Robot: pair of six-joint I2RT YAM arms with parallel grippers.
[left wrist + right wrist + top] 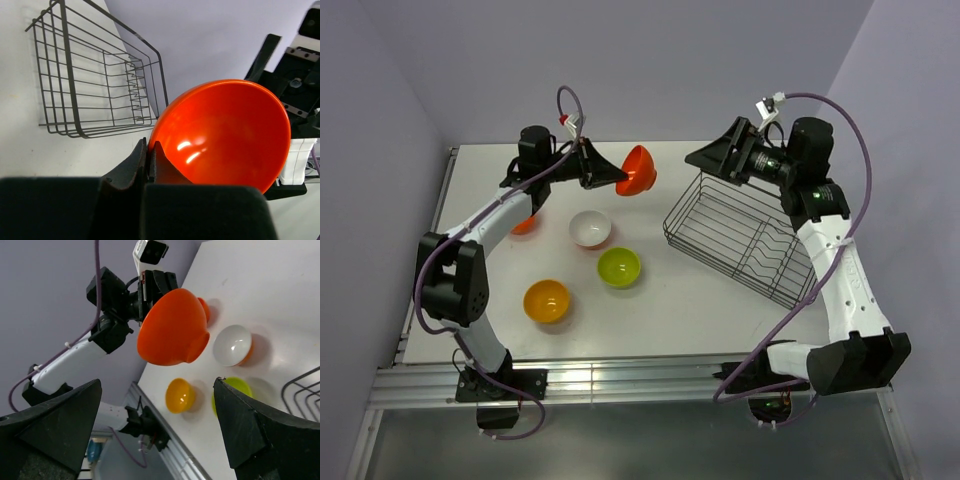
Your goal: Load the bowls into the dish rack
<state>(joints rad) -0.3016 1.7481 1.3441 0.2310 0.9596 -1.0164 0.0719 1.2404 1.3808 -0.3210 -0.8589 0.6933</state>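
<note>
My left gripper (617, 177) is shut on the rim of a red-orange bowl (636, 170) and holds it tilted in the air above the far middle of the table. In the left wrist view the jaws (148, 147) pinch the bowl's (225, 135) edge. The dish rack (740, 235) stands on the right and holds no bowls; it also shows in the left wrist view (95, 85). My right gripper (708, 165) is open and empty above the rack's far left corner, facing the held bowl (172, 327). The white bowl (590, 228), the lime green bowl (619, 267) and the yellow-orange bowl (547, 301) sit on the table.
A second red-orange bowl (525, 224) lies partly hidden under my left arm. The white table (660, 310) ends at a metal rail along the near edge. Purple walls close the back and sides. Rack wires (302, 390) show at the right of the right wrist view.
</note>
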